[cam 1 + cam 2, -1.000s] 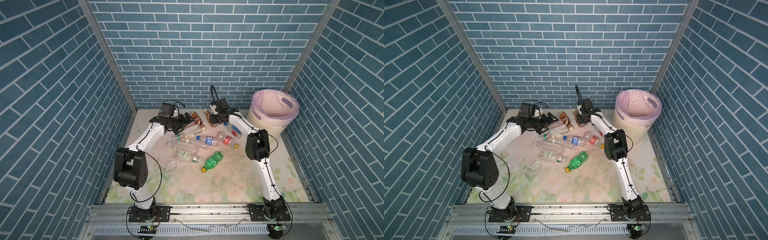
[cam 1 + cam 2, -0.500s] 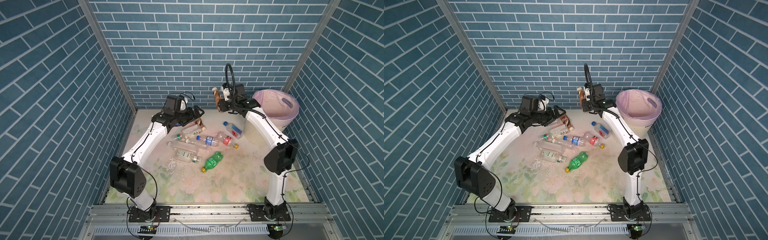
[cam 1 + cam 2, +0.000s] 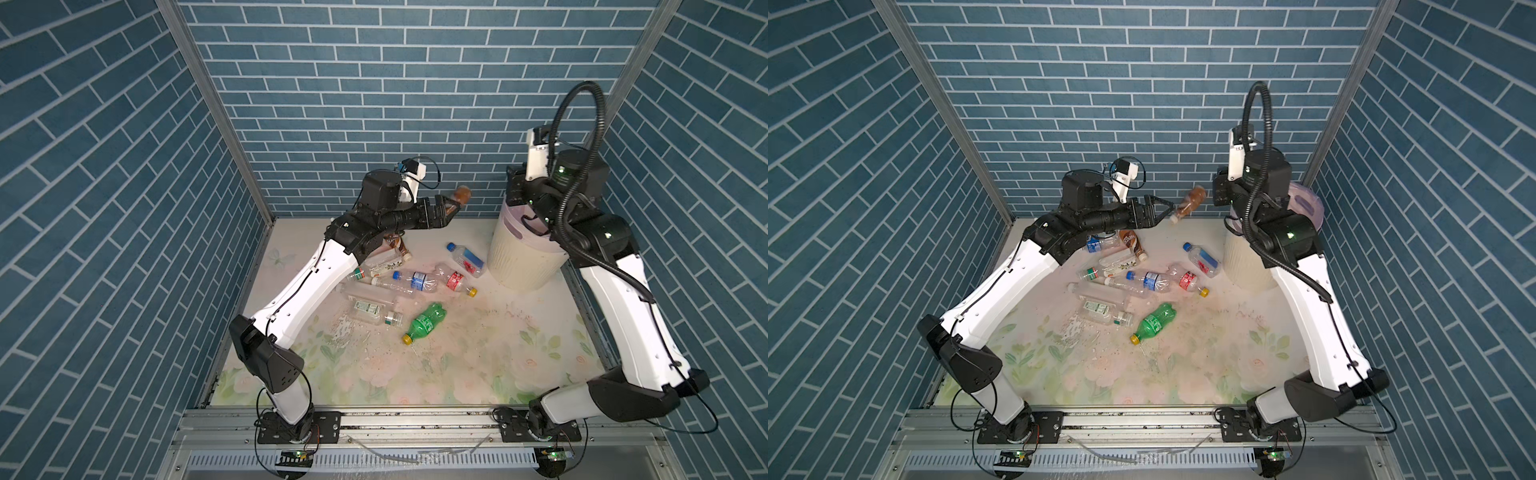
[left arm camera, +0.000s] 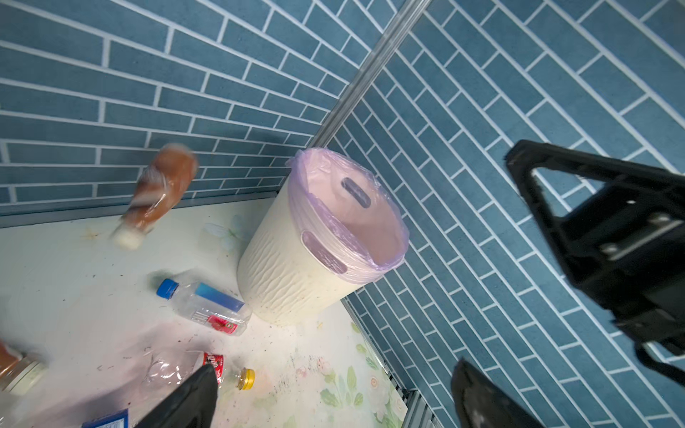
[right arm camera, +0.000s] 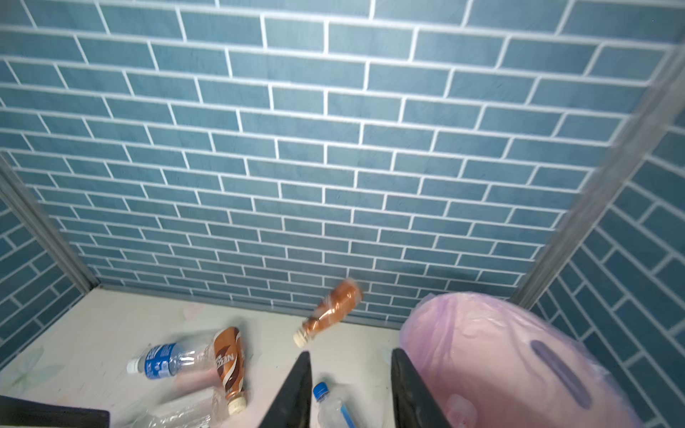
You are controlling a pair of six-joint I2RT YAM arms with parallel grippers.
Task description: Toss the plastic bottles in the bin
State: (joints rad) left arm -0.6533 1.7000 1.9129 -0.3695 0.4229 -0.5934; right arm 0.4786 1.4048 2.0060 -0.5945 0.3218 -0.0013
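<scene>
A brown bottle [image 3: 461, 193] [image 3: 1188, 203] is in mid-air in front of the back wall, blurred, cap down, touching neither gripper [image 4: 163, 192] [image 5: 330, 311]. My left gripper [image 3: 440, 210] [image 3: 1160, 208] [image 4: 333, 365] is raised just left of it, wide open and empty. My right gripper [image 5: 350, 352] hangs over the near rim of the bin [image 3: 519, 266] [image 3: 1246, 266] [image 4: 289, 266], its fingers a narrow gap apart with nothing between them. Several plastic bottles lie on the floor: a green one [image 3: 426, 322], clear ones [image 3: 465, 259] [image 3: 415, 280] and another brown one [image 3: 1131, 243].
The bin stands in the back right corner against the blue brick walls, its pink liner [image 5: 500, 352] showing a clear bottle inside. The bottles cluster at mid-floor, left of the bin. The floral floor [image 3: 457, 365] in front holds only crumbs.
My right arm swung up and right from the bottle pile to above the bin. The brown bottle it carried has left its fingers and is in the air. My left arm rose and reached right.
</scene>
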